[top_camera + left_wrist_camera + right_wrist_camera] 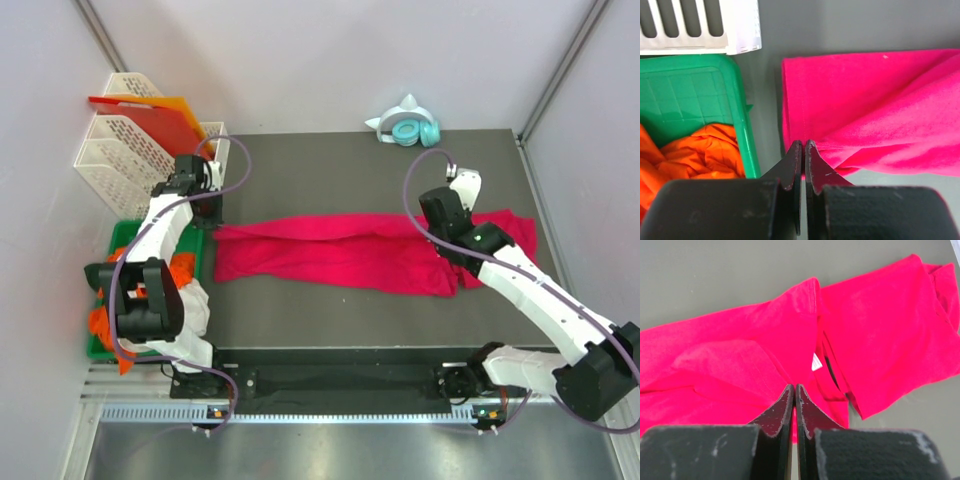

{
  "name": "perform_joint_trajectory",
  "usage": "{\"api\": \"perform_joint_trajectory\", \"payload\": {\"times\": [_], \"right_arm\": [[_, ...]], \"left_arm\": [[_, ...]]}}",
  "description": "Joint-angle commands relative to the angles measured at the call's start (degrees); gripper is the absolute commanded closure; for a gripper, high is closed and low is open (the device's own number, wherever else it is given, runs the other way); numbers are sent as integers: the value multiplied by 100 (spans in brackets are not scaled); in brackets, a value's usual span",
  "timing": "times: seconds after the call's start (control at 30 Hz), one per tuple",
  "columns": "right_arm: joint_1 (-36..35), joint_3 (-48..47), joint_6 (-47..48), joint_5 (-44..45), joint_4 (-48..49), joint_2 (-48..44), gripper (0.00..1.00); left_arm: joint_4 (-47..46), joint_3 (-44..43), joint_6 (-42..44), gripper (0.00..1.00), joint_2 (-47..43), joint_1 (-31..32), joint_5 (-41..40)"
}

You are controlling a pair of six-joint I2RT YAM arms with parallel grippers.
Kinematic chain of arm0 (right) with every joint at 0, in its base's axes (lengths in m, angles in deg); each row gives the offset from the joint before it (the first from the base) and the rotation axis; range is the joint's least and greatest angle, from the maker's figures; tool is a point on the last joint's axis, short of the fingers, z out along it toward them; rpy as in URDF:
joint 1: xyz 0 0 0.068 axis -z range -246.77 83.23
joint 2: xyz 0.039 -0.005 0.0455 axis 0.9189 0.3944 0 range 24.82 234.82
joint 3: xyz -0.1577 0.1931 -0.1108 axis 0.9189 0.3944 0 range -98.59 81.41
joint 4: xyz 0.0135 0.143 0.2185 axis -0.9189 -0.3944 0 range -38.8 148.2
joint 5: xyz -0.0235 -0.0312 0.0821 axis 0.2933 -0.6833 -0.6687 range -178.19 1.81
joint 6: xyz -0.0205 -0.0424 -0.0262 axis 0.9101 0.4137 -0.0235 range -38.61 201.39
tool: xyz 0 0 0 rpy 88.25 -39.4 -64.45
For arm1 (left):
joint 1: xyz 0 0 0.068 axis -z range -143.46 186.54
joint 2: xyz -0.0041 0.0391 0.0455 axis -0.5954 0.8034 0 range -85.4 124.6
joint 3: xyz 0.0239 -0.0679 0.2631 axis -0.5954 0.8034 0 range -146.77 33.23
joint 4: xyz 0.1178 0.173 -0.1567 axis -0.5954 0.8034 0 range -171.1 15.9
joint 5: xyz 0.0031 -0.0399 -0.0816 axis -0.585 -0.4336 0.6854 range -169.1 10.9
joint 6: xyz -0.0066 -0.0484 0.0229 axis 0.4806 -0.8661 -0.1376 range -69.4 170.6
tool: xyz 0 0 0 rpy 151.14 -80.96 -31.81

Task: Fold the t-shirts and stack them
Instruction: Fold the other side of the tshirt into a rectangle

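One crimson-pink t-shirt (340,250) lies stretched left to right across the dark table, folded lengthwise and wrinkled. My left gripper (212,222) is at its left end. In the left wrist view its jaws (803,143) are shut, pinching the lower corner of the t-shirt (865,110). My right gripper (452,250) is over the shirt's right part. In the right wrist view it (794,387) is shut on a fold of the t-shirt (740,355), just below the collar with its white neck label (816,361). A sleeve spreads out to the right of it.
A green bin (120,232) with orange cloth (180,272) sits at the left edge, close to the left gripper. White racks (120,160) holding a red-orange plastic sheet (150,115) stand behind it. Teal headphones (412,130) lie at the back.
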Motion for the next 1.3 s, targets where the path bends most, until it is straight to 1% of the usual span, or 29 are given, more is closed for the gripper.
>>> {"api": "perform_joint_trajectory", "payload": {"times": [0.0, 0.23, 0.27, 0.3, 0.47, 0.63, 1.0, 1.23, 1.27], "right_arm": [[-174, 101, -261, 186, -275, -339, 100], [-341, 531, -638, 46, -478, -436, 100], [-367, 593, -692, 19, -469, -427, 100], [-385, 663, -744, -42, -469, -436, 100], [-455, 1015, -1035, -209, -372, -331, 100], [-570, 1296, -1272, -368, -381, -304, 100], [-745, 1560, -1527, -859, -548, -15, 100], [-851, 1456, -1528, -1062, -584, 232, 100], [-851, 1403, -1466, -1019, -557, 258, 100]], "left_arm": [[-23, 57, 134, 100, -232, -86, -215], [-32, 258, 160, 100, -30, -86, -224], [-40, 285, 169, 100, 31, -86, -224], [-41, 311, 178, 100, 84, -86, -398], [-58, 505, 222, 100, 418, -86, -426], [-234, 751, 301, 100, 524, -86, -558], [-217, 698, 327, 100, 919, -95, -558], [-155, 523, 362, 100, 1086, -95, -409], [-146, 470, 362, 98, 1078, -86, -356]]}}
